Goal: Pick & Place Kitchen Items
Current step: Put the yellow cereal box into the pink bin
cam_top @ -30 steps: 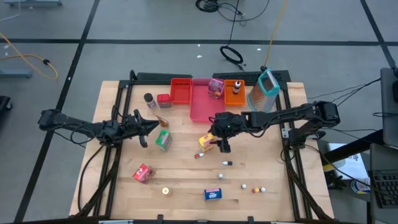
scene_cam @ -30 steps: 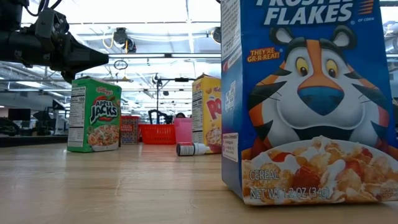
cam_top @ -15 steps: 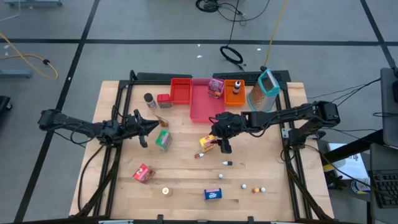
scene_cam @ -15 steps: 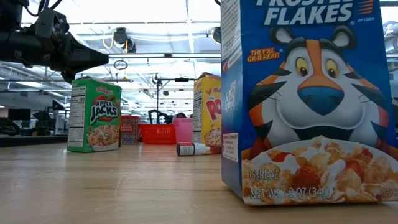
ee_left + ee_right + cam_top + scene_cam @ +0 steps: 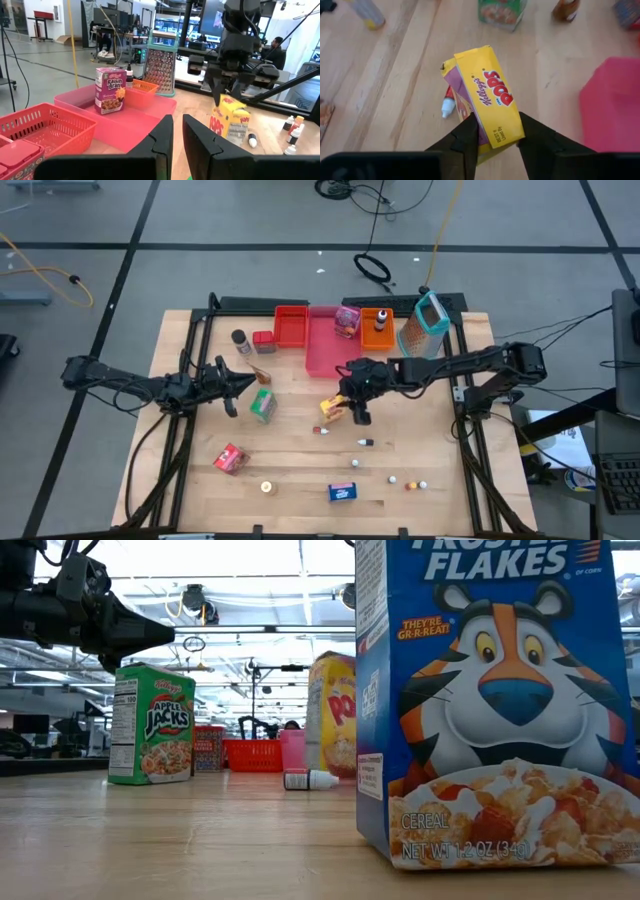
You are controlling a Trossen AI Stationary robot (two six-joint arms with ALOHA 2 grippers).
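Right tool has its two dark fingers pressed against both sides of the yellow cereal box, gripping it at the upper end; in the left wrist view the same box hangs tilted under that tool, and in the low view its bottom edge sits above the worktop. From above, the box is near the middle of the worktop, just in front of the pink tray. A small white-capped bottle lies on the wood right beside the box.

Left tool waits over the left half of the worktop with its fingers drawn narrow, nearly touching, and nothing between them. A green cereal box stands just beside it.

A purple raisin cereal box stands upright in the pink tray, with the red basket on one side and the orange tray on the other. A metal grater leans near the orange tray. A blue cereal box stands close to the low camera, at the front edge of the worktop.
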